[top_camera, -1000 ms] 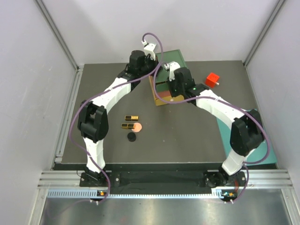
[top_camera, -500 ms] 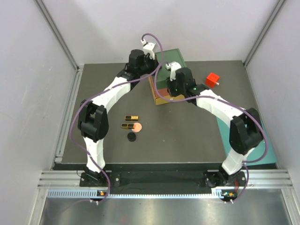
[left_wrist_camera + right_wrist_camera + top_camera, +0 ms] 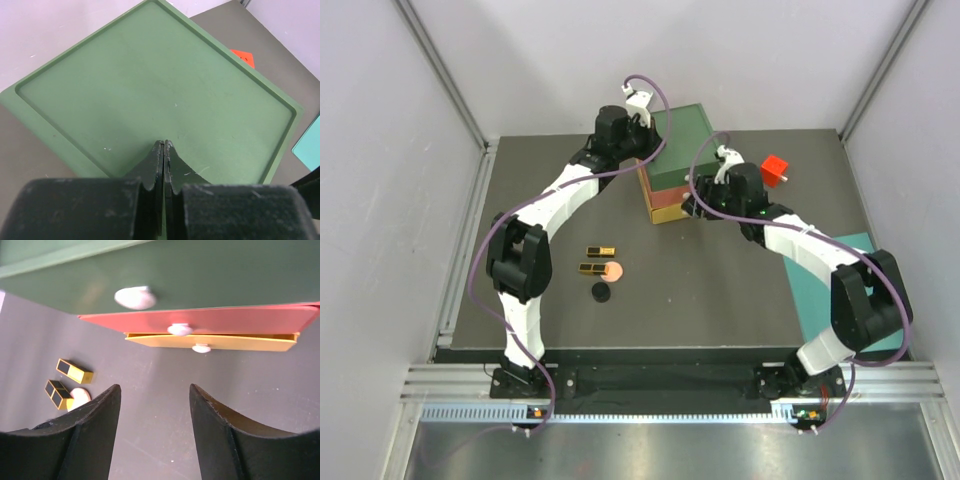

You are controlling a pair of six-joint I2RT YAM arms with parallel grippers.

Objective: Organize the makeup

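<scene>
The drawer box stands at the back of the dark table, its flat green top facing up and its three drawer fronts facing the arms. The left gripper hangs over that green top near the box's left edge. Its two fingers are pressed flat together with nothing between them. The right gripper sits low in front of the box, by the right end of the drawer fronts. It points at them, its jaws are parted and it holds nothing. From its wrist camera the fronts stack as green drawer, red drawer and yellow drawer, each with a small white knob. Whether any drawer is pulled out is hard to tell. The makeup in view lies on the table in front of the box and off to its left, well apart from it and clear of both grippers. A gold-and-black case lies nearest the box and a second case just beyond it. A round peach compact touches the second case's right end, and a black disc lies farthest from the box. A red cube sits to the right of the box, apart from it. A teal mat lies further right and forward of the box, partly under the right arm.
</scene>
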